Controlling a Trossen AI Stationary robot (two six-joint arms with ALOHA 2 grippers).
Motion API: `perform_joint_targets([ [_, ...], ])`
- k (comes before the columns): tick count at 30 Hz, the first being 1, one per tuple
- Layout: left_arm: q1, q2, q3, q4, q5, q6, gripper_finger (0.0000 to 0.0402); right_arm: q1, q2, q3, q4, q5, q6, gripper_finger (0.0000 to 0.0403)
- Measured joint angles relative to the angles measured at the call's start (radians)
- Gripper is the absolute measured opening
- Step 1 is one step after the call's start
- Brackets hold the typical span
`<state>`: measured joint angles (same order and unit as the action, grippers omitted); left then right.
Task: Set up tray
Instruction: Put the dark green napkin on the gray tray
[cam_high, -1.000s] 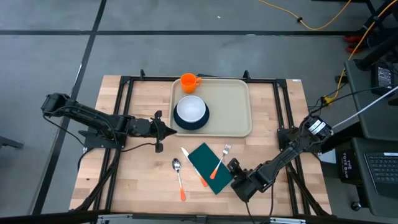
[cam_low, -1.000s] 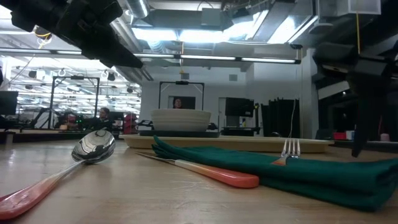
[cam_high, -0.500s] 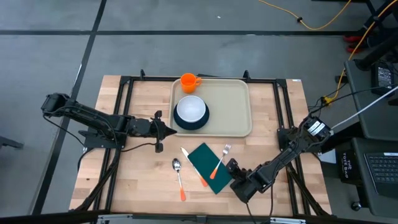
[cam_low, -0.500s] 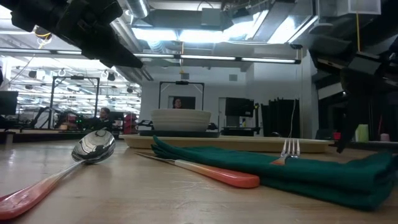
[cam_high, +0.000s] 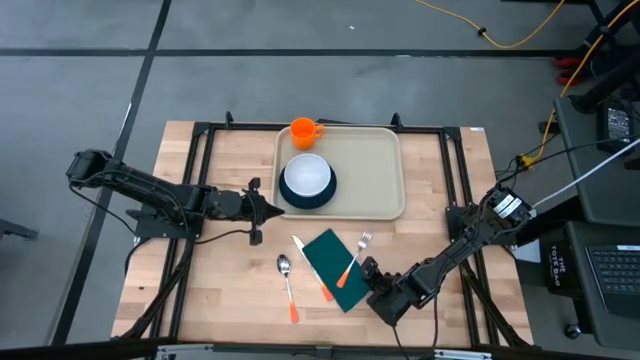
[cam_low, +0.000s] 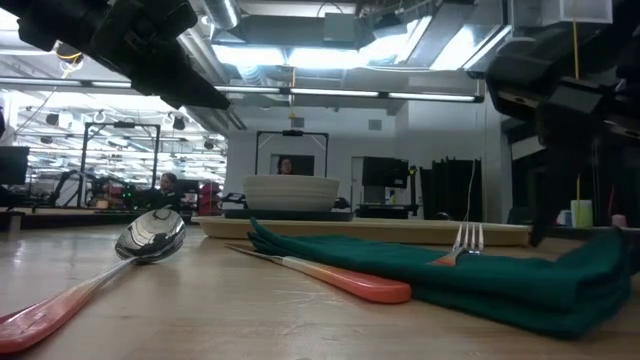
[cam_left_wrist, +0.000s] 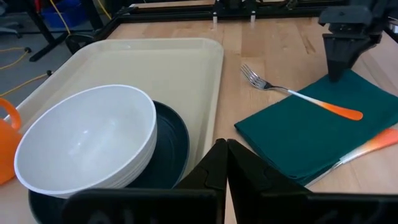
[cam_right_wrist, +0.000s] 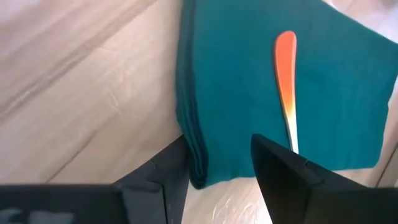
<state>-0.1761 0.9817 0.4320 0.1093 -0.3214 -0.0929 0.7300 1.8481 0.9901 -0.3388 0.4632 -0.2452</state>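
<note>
Tray at the far middle of the table, right gripper at the napkin's corner.

The beige tray (cam_high: 365, 175) is set at the table's far middle; a white bowl (cam_high: 306, 176) on a dark plate (cam_high: 322, 195) is held in its left part, and an orange cup (cam_high: 303, 131) stands at its far left corner. Nearer, a green napkin (cam_high: 335, 265) is overlaid by a fork (cam_high: 356, 258), with a knife (cam_high: 312, 268) and a spoon (cam_high: 288, 287) beside it. The right gripper (cam_high: 372, 277) is placed with fingers apart astride the napkin's near right corner. The left gripper (cam_high: 272, 209) is held closed just beside the tray's left rim.
</note>
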Motion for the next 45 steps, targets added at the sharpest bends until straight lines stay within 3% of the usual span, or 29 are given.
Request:
perform_joint_targets([
  [10, 0.000, 0.000, 0.000, 0.000, 0.000, 0.001, 0.0001, 0.001, -0.001, 0.002, 0.038, -0.061, 0.000, 0.0173],
  [14, 0.000, 0.000, 0.000, 0.000, 0.000, 0.001, 0.0005, 0.000, 0.012, 0.003, 0.039, 0.000, 0.001, 0.0173],
  [24, 0.000, 0.000, 0.000, 0.000, 0.000, 0.001, 0.0002, -0.006, 0.025, 0.003, 0.105, 0.017, -0.030, 0.0173],
  [31, 0.000, 0.000, 0.000, 0.000, 0.000, 0.001, 0.0004, -0.007, 0.025, 0.003, 0.110, 0.091, -0.028, 0.0170],
  [40, 0.000, 0.000, 0.000, 0.000, 0.000, 0.001, 0.0005, -0.029, 0.025, 0.003, 0.111, 0.012, -0.022, 0.0108],
  [45, 0.000, 0.000, 0.000, 0.000, 0.000, 0.001, 0.0003, -0.043, 0.025, 0.003, 0.111, 0.003, 0.061, 0.0041],
])
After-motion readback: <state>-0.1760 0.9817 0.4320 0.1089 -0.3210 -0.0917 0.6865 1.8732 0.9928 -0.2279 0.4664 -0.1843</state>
